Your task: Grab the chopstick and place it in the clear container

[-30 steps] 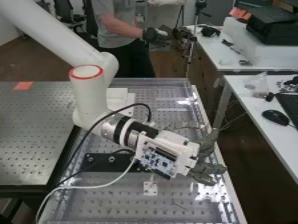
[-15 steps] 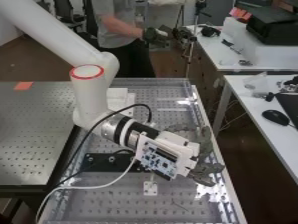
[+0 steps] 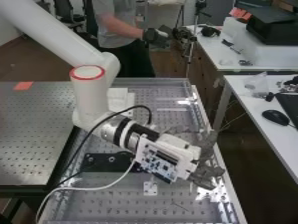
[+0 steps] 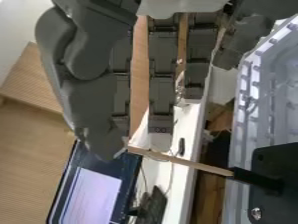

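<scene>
The hand (image 3: 205,175) is low over the bench's right edge in the high view, its dark grey fingers bent together. In the wrist view the hand (image 4: 96,107) has its thumb tip against one end of the chopstick (image 4: 183,161), pinching it near a fingertip. From there the thin wooden stick runs out sideways to a black end section that overlaps the black plate; whether it touches the plate I cannot tell. The large clear container (image 3: 159,79) spans the perforated bench top, and its ribbed clear edge (image 4: 241,107) lies beyond the fingers in the wrist view.
A black plate (image 3: 110,162) lies on the perforated surface below the forearm, with a small metal bracket (image 3: 150,188) near it. Cables loop from the wrist across the bench. A white side table (image 3: 249,107) with a mouse and keyboard stands on the right.
The fingers, more spread a second ago, have drawn closer together. The hand has turned slightly at the wrist, while the rest of the arm looks nearly still.
</scene>
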Controlling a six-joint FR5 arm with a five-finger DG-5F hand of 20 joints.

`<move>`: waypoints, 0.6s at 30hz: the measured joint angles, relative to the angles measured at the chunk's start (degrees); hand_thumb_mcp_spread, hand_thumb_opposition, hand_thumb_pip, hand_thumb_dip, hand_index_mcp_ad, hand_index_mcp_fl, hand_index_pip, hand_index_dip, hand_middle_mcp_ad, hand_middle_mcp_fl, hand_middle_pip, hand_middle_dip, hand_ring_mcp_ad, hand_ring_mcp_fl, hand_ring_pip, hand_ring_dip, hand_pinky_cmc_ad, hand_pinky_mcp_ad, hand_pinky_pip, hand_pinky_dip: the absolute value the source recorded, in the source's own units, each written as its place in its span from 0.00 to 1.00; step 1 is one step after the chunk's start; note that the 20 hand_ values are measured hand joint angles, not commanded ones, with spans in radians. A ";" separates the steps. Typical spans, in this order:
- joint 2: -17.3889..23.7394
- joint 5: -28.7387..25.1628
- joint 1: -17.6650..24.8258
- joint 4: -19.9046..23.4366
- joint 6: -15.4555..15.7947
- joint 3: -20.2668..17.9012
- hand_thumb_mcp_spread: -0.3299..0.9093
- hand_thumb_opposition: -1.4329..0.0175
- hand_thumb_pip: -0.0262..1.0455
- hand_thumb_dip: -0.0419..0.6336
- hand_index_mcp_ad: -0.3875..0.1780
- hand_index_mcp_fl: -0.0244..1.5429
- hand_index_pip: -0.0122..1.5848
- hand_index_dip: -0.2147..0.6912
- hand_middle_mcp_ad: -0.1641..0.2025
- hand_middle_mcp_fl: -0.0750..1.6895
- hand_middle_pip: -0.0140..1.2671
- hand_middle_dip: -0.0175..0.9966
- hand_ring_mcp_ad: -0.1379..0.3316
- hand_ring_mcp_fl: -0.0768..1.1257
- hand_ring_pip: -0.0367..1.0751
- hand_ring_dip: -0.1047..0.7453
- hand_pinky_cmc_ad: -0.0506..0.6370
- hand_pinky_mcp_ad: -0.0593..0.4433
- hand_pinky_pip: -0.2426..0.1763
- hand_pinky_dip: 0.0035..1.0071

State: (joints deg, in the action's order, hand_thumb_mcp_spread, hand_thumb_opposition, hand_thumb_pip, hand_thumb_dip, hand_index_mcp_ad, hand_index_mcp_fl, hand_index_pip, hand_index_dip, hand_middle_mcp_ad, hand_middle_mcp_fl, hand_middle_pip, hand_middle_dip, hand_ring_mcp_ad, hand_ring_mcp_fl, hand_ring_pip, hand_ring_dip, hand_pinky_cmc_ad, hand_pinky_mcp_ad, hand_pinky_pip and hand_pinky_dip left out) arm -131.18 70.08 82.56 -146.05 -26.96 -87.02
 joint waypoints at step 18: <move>-0.27 0.02 -0.23 -0.54 0.58 0.37 0.76 0.36 0.48 0.47 0.32 0.70 0.30 0.54 0.67 0.58 0.30 0.63 0.54 0.42 0.12 0.51 0.59 0.51 0.46 0.17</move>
State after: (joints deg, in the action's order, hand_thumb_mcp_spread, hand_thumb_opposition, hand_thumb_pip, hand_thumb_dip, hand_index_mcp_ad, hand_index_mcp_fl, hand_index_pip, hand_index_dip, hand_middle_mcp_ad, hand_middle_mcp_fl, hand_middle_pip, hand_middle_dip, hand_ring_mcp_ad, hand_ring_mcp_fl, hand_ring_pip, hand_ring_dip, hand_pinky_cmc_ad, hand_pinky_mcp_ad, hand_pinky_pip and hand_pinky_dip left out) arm -131.45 70.10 82.33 -146.59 -26.38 -86.65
